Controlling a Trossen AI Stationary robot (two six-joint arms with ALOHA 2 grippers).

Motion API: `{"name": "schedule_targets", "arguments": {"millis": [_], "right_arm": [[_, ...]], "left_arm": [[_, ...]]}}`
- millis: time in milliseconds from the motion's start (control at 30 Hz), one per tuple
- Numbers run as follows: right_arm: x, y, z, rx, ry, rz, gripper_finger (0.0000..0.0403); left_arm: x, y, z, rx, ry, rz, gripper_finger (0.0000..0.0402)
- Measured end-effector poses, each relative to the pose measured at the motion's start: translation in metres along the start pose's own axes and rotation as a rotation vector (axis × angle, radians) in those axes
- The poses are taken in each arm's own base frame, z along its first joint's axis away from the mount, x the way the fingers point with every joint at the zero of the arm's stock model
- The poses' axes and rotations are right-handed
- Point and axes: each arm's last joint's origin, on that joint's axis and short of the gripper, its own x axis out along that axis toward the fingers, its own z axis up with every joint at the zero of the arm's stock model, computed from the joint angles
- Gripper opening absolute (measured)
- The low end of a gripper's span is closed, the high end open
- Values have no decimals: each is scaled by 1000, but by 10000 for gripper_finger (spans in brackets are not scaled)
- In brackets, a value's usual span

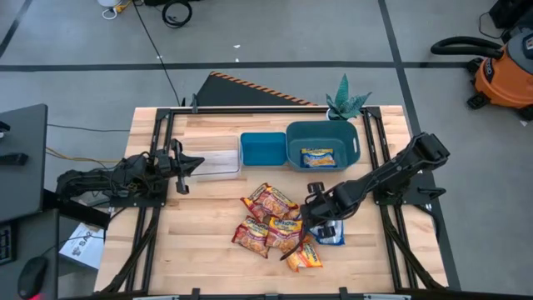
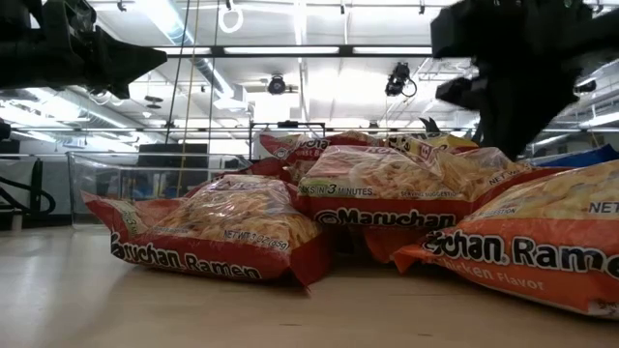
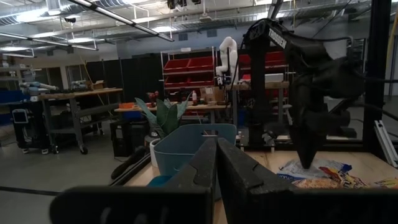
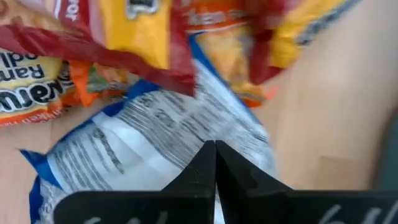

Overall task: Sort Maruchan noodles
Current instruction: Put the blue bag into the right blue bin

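Several Maruchan noodles [image 1: 275, 223] lie overlapped mid-table, so the right gripper [image 1: 312, 218], fingers pressed together and holding nothing above the blue-silver packet [image 4: 155, 143] at the pile's right edge, could drag neighbours along; the left gripper [image 3: 216, 163] waits clenched far left.

Foreground left: red-orange Maruchan Ramen packet [image 2: 208, 232], lying flat on the wooden tabletop [image 2: 145, 309].
Foreground right: larger-looming packet [image 2: 527, 242] marked "Chicken Flavor", cut off by the frame edge.
Centre: third packet [image 2: 387, 188] propped higher, resting on others behind.
Upper right: dark arm [image 2: 527, 68] descending above the pile; fingers not distinguishable.
Upper left: second dark arm [image 2: 68, 48], well apart from the packets.
Background: clear bin [image 2: 116, 184], ceiling lights.
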Motion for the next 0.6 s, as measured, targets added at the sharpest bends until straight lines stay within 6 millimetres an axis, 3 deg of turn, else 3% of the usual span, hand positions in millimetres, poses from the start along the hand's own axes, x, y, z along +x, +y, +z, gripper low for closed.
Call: {"name": "schedule_targets", "arguments": {"millis": [133,267,600], "right_arm": [[-18,-6,2,36,-4,-18,11],[-31,-12,-1,82,-11,-17,45],[-25,-13,-13,142,87,38,147]], "left_arm": [[0,0,0,0,-1,0,18],[0,0,0,0,-2,0,18],[0,0,0,-1,-3,0,18]]}}
